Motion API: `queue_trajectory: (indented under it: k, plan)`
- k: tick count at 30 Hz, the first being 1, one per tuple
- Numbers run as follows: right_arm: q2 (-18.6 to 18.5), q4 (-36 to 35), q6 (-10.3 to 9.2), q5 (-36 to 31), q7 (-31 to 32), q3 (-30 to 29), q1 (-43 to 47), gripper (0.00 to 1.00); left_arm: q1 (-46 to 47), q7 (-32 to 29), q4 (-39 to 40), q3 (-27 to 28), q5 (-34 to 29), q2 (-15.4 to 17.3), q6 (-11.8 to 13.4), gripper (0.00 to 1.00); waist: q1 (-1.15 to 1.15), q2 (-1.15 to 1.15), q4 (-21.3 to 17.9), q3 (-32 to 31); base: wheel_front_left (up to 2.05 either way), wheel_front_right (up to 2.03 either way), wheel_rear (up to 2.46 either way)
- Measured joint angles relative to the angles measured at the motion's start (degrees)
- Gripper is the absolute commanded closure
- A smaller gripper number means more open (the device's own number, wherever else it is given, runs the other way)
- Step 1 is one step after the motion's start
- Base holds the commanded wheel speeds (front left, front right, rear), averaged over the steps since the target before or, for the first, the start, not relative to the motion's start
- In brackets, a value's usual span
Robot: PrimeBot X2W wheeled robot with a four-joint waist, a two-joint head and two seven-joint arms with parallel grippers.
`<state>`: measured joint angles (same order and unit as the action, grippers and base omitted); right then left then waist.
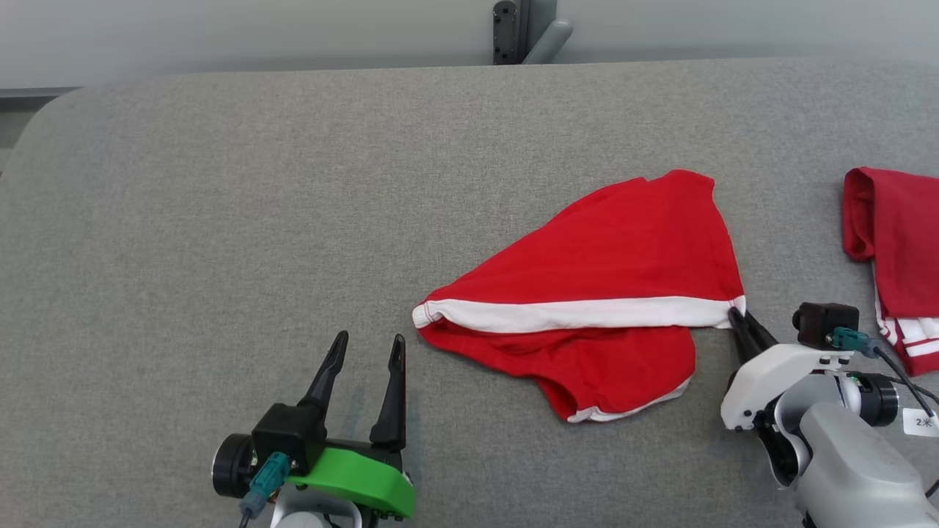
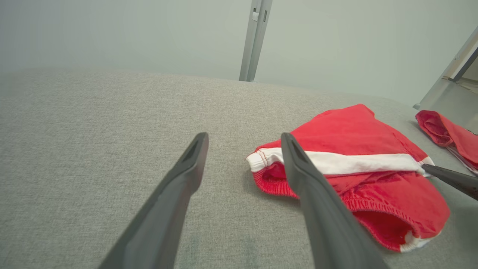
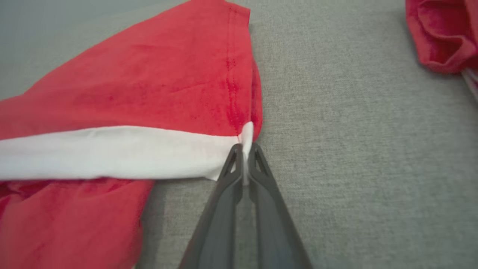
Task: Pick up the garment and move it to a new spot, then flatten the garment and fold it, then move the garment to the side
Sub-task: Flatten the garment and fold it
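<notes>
Shorts [image 1: 609, 249], red, centre-right on tabletop [image 1: 220, 183] | right wrist view: right hand [image 3: 244, 149] clamped on their white band [image 3: 112, 151] at its corner | head view: left hand [image 1: 370, 339] wide open, empty

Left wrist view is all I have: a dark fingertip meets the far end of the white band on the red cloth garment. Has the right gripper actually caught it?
Observer: Yes. The right wrist view shows the right gripper shut on the corner of the white band of the red cloth garment, with white fabric pinched between its jaws.
Operator: My own right finger overlaps the cloth. Am I touching it?
Observer: No. In the head view the open left gripper sits short of the band's near end, with bare grey fabric table top between.
Operator: And the red thing at my right edge?
Observer: A second red garment with white stripes, lying apart from the first.
</notes>
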<state>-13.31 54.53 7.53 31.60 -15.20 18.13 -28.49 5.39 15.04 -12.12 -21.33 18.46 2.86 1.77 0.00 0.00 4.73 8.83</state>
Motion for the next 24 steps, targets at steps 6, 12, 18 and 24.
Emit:
queue_trajectory:
  k: [6, 12, 18, 24]
  plan:
    - [-1.91, -2.89, 0.00, -4.57, 0.05, -3.74, 1.44, 1.00, 0.00, 0.00, 0.08, -0.22, 0.16, -0.01, 0.24, 0.00, 0.00, 0.00, -0.81, -0.53, 0.00, 0.00, 0.00]
    - [-1.71, -3.11, 0.00, -7.25, 0.05, -5.76, 2.78, 0.00, -0.02, 0.00, -0.19, -0.36, 0.52, -0.01, 0.21, 0.00, 0.00, 0.00, -1.57, -0.87, 0.00, 0.00, 0.00]
    - [0.22, -3.57, 0.00, -8.14, 0.05, -6.73, 4.37, 0.00, -0.08, 0.00, -0.52, -0.38, 0.57, 0.00, -0.03, 0.00, 0.00, 0.00, -2.16, -1.35, 0.00, 0.00, 0.00]
    - [0.77, -3.28, 0.00, -8.43, 0.05, -7.24, 4.65, 0.00, -0.08, 0.00, -0.92, -0.44, 0.15, -0.01, -0.36, 0.00, 0.00, 0.00, -2.28, -1.77, 0.00, 0.00, 0.00]
